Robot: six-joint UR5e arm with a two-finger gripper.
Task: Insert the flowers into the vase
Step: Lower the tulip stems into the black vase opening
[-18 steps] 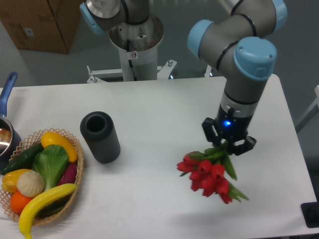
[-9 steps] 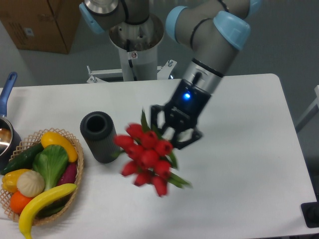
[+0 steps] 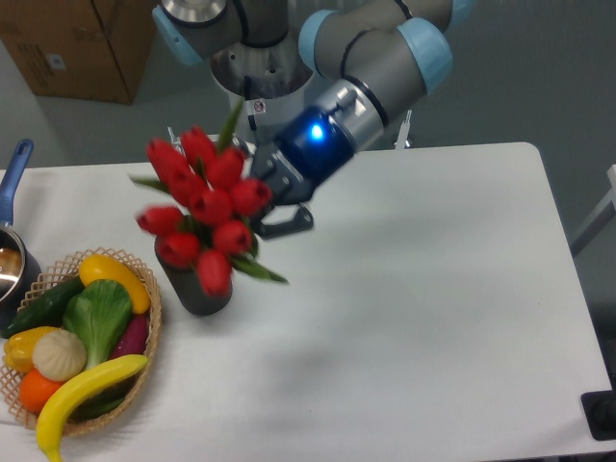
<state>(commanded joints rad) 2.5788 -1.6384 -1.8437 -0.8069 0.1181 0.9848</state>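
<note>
Gripper, closed on the flowers, held them buds-up above the vase, stems pointing down.

A bunch of red tulips with closed buds and green leaves hangs in the air over the dark grey, ribbed cylindrical vase (upright on the table), hiding its mouth.

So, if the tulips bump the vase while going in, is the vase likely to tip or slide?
Probably it can tip: the vase is a tall, narrow cylinder standing upright on the smooth table, so a side push near its mouth has leverage. It may also slide, since nothing braces it. The tulips, held by the gripper, look soft enough to give first.
</note>
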